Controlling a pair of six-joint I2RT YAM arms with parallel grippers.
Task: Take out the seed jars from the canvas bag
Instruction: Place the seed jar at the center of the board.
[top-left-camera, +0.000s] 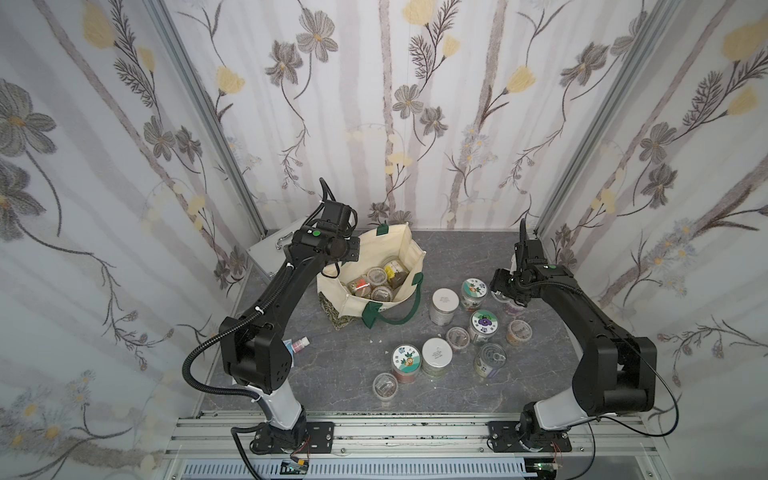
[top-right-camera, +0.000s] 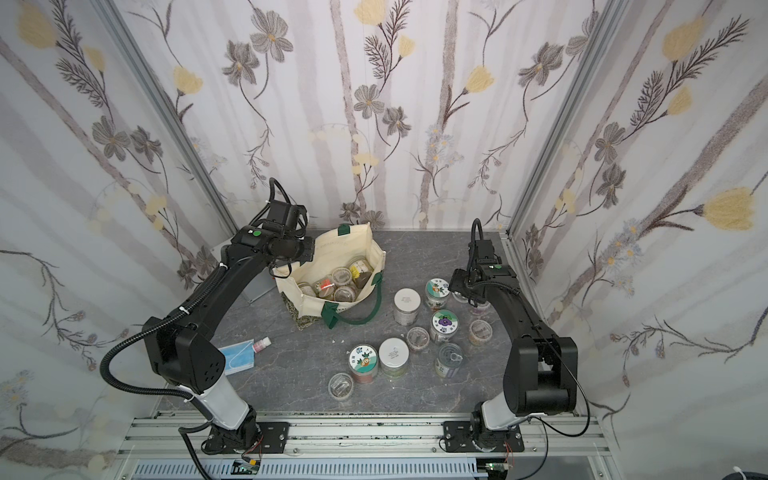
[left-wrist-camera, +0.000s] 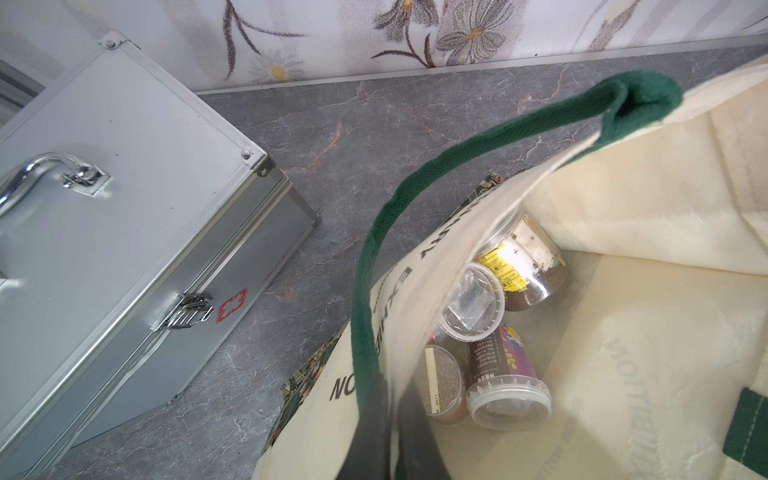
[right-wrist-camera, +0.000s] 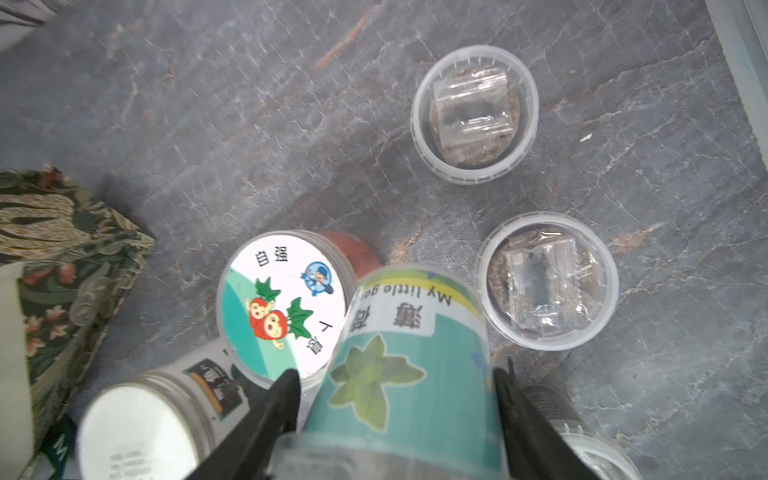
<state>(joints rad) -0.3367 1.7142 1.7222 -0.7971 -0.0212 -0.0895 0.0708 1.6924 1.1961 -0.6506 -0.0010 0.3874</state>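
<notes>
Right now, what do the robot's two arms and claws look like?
Both the left arm and right arm are black, with boxy rounded joints, a pale grey-white lowest segment and a green dot near the wrist. A ribbed black hose loops beside the left one; a thin black cable trails the right. The right gripper has two slim black fingers.
</notes>
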